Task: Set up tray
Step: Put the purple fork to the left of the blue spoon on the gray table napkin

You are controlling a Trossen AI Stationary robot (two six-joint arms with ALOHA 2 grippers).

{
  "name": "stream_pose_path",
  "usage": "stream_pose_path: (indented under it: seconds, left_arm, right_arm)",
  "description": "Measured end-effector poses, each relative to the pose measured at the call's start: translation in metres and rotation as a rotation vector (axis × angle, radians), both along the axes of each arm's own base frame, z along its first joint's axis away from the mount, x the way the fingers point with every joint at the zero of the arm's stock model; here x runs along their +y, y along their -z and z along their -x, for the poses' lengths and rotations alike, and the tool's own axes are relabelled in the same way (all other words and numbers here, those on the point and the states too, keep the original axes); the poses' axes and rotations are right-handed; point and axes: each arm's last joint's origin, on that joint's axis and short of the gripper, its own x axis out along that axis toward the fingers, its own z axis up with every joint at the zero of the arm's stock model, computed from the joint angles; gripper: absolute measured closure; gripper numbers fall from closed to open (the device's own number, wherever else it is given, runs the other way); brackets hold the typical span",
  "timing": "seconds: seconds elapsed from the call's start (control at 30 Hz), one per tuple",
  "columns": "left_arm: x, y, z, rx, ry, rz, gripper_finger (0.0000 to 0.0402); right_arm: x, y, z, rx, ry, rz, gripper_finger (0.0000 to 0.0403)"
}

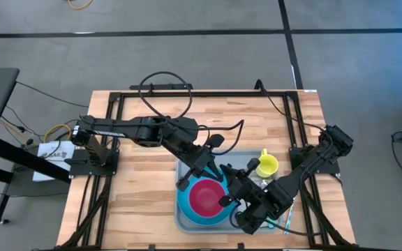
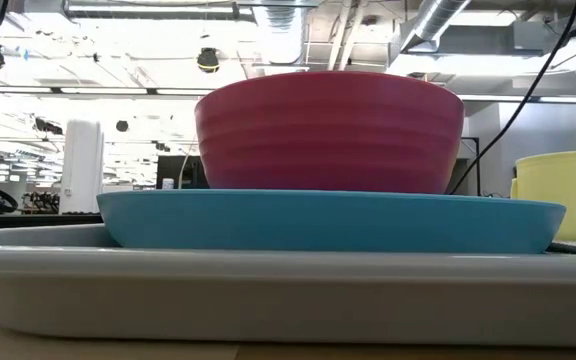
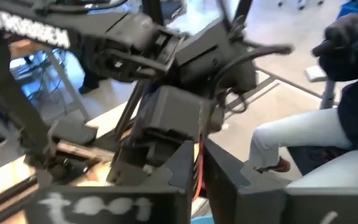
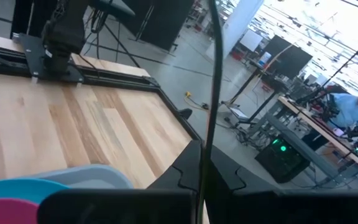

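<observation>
Both arms crowd the loaded tray (image 1: 184, 222).
Your left gripper (image 1: 202, 169) and right gripper (image 1: 230, 199), both closed and empty, hang above the pink bowl (image 1: 208, 195); you risk a collision.

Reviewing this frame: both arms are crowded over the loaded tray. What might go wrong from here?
1. The left gripper and right gripper hang close together over the pink bowl; the arms may collide.
2. The bowl sits loose on the blue plate in the tray; a knock may shift the stack.
3. The yellow cup stands beside the right arm; a swing may tip it.
</observation>
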Motion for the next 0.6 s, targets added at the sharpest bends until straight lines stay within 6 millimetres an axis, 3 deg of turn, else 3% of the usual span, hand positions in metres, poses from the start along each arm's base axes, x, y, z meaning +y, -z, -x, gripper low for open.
stream_pose_path:
  seconds: [0.3,0.6]
  left_arm:
    - [-0.007,0.003,0.002,0.028,-0.037,-0.027,0.0312]
    - [-0.014,0.002,0.005,0.005,-0.156,-0.105,0.0294]
  right_arm:
    - [0.008,0.000,0.006,-0.026,-0.022,-0.029,0.0403]
    - [0.026,0.001,0.021,-0.046,-0.084,-0.075,0.0402]
